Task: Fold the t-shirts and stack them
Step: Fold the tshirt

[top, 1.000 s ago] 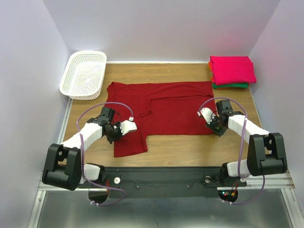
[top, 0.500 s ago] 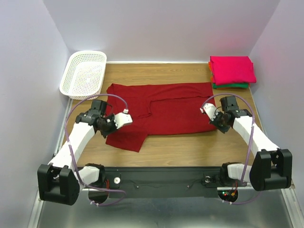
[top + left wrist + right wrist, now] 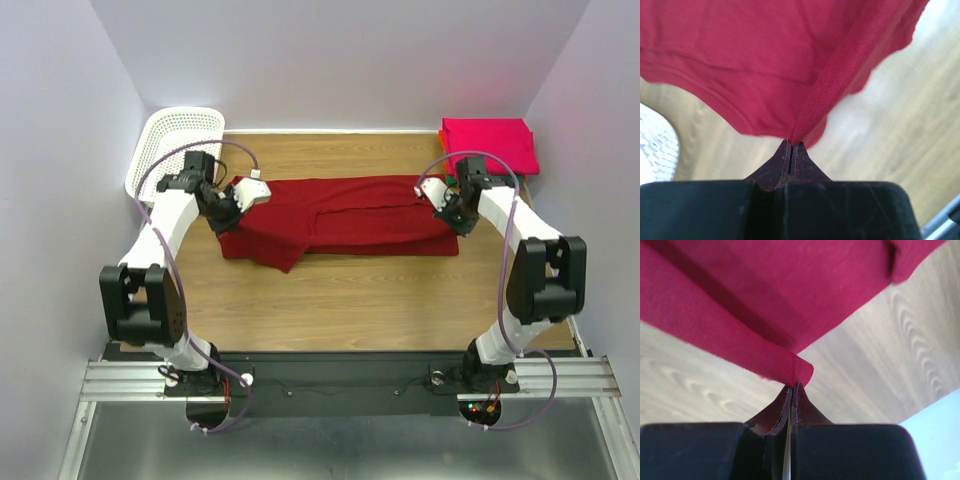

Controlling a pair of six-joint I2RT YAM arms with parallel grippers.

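The dark red t-shirt [image 3: 340,215] lies across the far half of the table, its near half being folded back over the far half. My left gripper [image 3: 238,192] is shut on its left edge; in the left wrist view the cloth [image 3: 765,65] hangs from the pinched jaws [image 3: 791,146]. My right gripper [image 3: 437,192] is shut on the shirt's right edge; in the right wrist view a hem corner [image 3: 790,365] sits in the jaws [image 3: 792,387]. A stack of folded shirts, bright pink [image 3: 490,145] on top with green [image 3: 485,181] below, sits at the back right.
A white lattice basket [image 3: 178,150] stands at the back left, right behind my left arm; its rim shows in the left wrist view [image 3: 655,150]. Bare wooden table [image 3: 340,300] lies in front of the shirt.
Both grippers carried the shirt's near edge away from the arm bases toward the far edge. The shirt already had a fold in it, and its near edge is still being carried over.
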